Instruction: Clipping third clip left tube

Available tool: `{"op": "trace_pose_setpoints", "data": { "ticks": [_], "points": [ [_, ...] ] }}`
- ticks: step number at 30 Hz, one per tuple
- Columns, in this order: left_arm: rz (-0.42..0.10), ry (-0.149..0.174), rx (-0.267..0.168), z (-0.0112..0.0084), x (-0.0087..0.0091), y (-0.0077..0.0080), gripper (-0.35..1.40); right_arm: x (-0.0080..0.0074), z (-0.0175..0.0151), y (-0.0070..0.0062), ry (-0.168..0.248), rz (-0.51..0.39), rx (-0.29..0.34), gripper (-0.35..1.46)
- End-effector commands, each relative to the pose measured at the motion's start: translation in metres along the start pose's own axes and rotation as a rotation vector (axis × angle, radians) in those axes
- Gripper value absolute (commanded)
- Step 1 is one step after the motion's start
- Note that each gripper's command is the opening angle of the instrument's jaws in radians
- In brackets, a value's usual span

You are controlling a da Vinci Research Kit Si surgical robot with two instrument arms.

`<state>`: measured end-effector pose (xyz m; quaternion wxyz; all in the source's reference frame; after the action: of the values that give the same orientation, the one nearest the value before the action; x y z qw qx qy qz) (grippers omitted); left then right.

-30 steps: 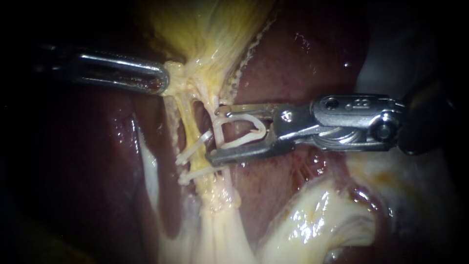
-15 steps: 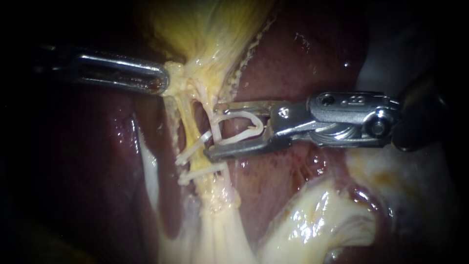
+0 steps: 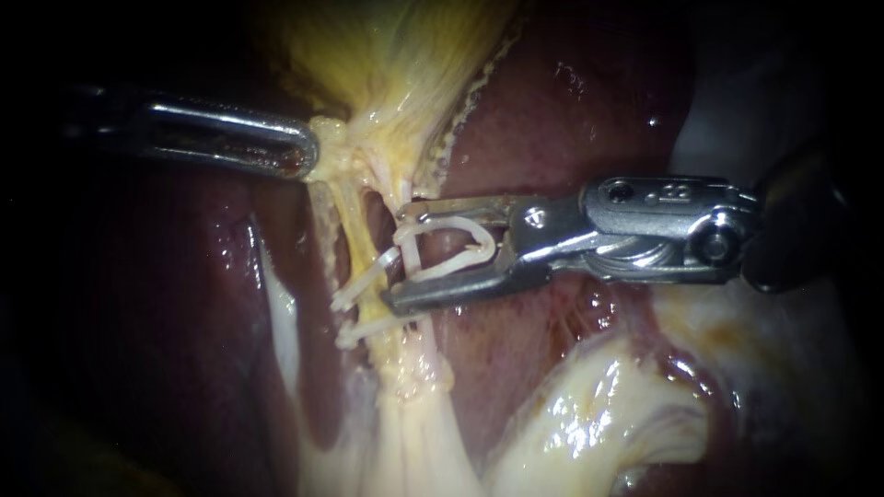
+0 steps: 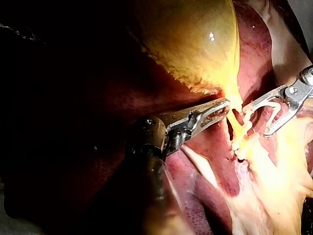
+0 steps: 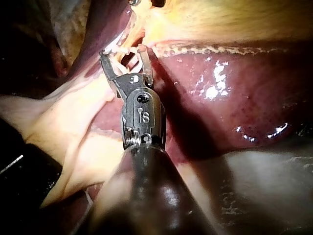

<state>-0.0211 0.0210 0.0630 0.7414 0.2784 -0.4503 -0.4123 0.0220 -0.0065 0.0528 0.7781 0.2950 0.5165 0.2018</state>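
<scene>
1. The left tube (image 3: 354, 230) is a thin, pale yellow cord running from the gallbladder (image 3: 387, 55) down across the liver (image 3: 571, 120). It looks soft, wet and slippery, and light as thread. I judge it would slide or tear rather than resist a pinch.
2. Across the tube sit two closed clips (image 3: 366, 274), one farther along the tube than the other. The bare stretch between them and the gallbladder looks like the place to take it, square across and clear of the nearer clip.
3. The right instrument (image 3: 398, 255) has its jaws spread wide, each bearing on a leg of the open clip (image 3: 451, 266) they carry. The clip's mouth faces the tube, just beside it.
4. The left instrument (image 3: 308, 156) has its jaws closed on gallbladder tissue at the tube's upper end, holding the tube taut.
5. I cannot tell whether the tube lies inside the clip's mouth or only in front of it, because the lower jaw covers the tube near the closed clips. A second thin strand (image 3: 405, 198) runs just beside the tube on the right instrument's side, and I cannot tell whether it lies in the mouth too. The tube's far side is hidden in every view.
</scene>
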Motion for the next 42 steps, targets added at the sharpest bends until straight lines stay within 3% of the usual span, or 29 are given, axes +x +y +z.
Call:
{"op": "trace_pose_setpoints", "data": {
  "ticks": [1, 32, 36, 42],
  "points": [
    [0.000, 0.000, 0.000, 0.0001, 0.0000, 0.0000, -0.35, -0.0001, 0.0001, 0.0001, -0.001, -0.001, 0.000, 0.48],
    [0.002, 0.004, 0.008, 0.0005, 0.0003, -0.0003, -0.35, -0.0027, 0.0022, 0.0031, -0.004, 0.011, 0.000, 0.49],
    [0.002, 0.005, 0.010, 0.0006, 0.0004, -0.0003, -0.35, -0.0029, 0.0022, 0.0039, -0.004, 0.034, 0.000, 0.49],
    [0.003, 0.004, 0.009, 0.0007, 0.0005, -0.0004, -0.35, -0.0029, 0.0024, 0.0046, -0.013, 0.147, 0.035, 0.46]
  ]
}}
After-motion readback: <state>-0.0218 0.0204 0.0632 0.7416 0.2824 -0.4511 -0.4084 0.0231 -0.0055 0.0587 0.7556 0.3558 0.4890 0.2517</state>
